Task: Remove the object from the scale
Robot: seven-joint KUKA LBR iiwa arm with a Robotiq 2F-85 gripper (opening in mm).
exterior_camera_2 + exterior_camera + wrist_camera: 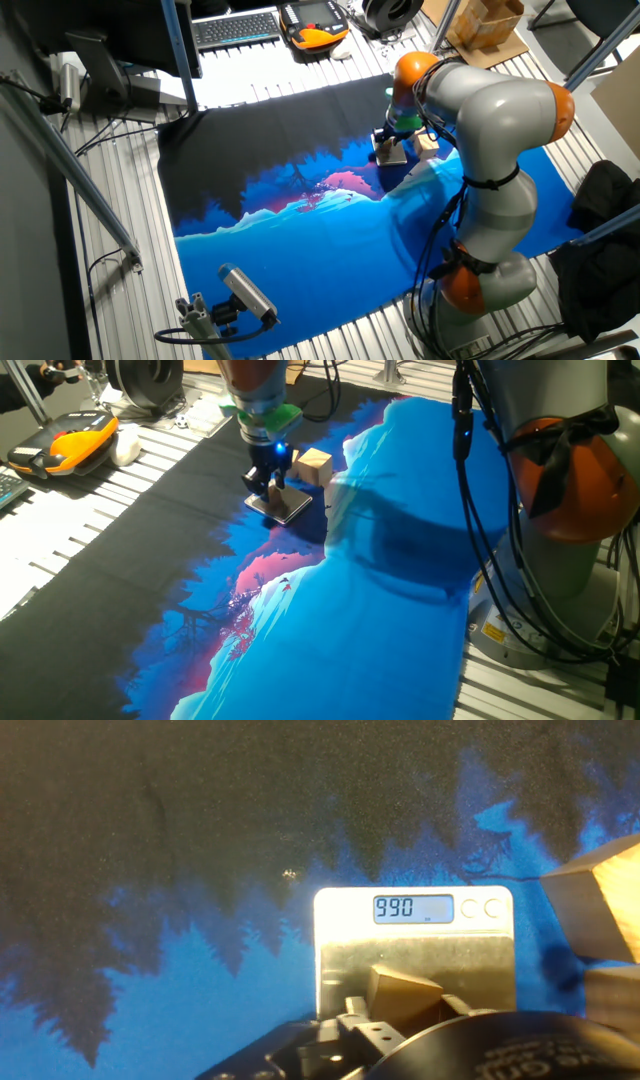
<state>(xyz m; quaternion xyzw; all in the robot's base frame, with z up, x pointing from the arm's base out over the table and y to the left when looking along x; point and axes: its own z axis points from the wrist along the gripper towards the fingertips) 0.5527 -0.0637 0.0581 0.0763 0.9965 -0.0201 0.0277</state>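
The scale (340, 935) is a flat silver slab on the blue and black cloth, and its display (412, 908) reads 990. The tiny tan-brown cube (402, 995) sits on the near half of its top, slightly tilted. In the hand view my fingers (345, 1020) stand on both sides of the cube, and the gripper (400, 1012) is not yet shut on it. In one fixed view the gripper (268, 486) is low over the scale (285, 510). In the other fixed view the gripper (388, 140) is down over the scale (392, 155).
Two larger pale wooden blocks (600, 905) (615, 995) lie just right of the scale; one also shows behind it (313, 465). An orange and black pendant (70, 440) lies on the slatted table at far left. The arm's base (490, 280) and cables stand at the cloth's edge.
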